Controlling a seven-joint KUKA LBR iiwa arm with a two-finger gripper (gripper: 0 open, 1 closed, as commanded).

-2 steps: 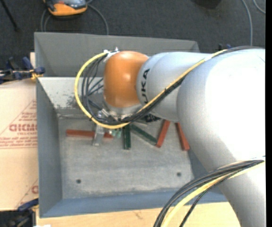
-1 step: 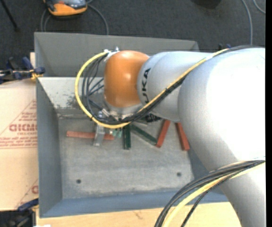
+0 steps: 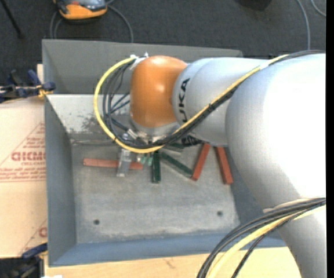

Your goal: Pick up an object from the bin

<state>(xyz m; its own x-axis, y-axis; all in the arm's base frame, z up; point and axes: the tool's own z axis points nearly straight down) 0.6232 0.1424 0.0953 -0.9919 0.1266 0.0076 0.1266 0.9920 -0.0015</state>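
- Reaching in from the right, the big white arm (image 3: 260, 114) hangs over the grey bin (image 3: 155, 213).
- An orange cover (image 3: 152, 91) sits on the end of the arm, with a yellow cable (image 3: 100, 97) looping around it.
- Under the orange cover, the claw (image 3: 123, 165) is down low, close to the floor of the bin, in the far left part.
- A brown-red stick (image 3: 99, 163) lies flat on the bin floor, pointing left and right.
- The claw is right over this stick, near its right end, and most of the stick pokes out to the left of the claw.
- I cannot tell if the claw is open or closed, or if it has a grip on the stick.
- Just to the right of the claw, a dark green stick (image 3: 155, 171) points toward the near side.
- Another green stick (image 3: 178, 165) lies slanted beside it, and the two meet at their far ends.
- Farther right, two red sticks (image 3: 200, 162) lie side by side, partly under the arm.
- The near half of the bin floor is bare grey with two small dark spots (image 3: 96, 222).
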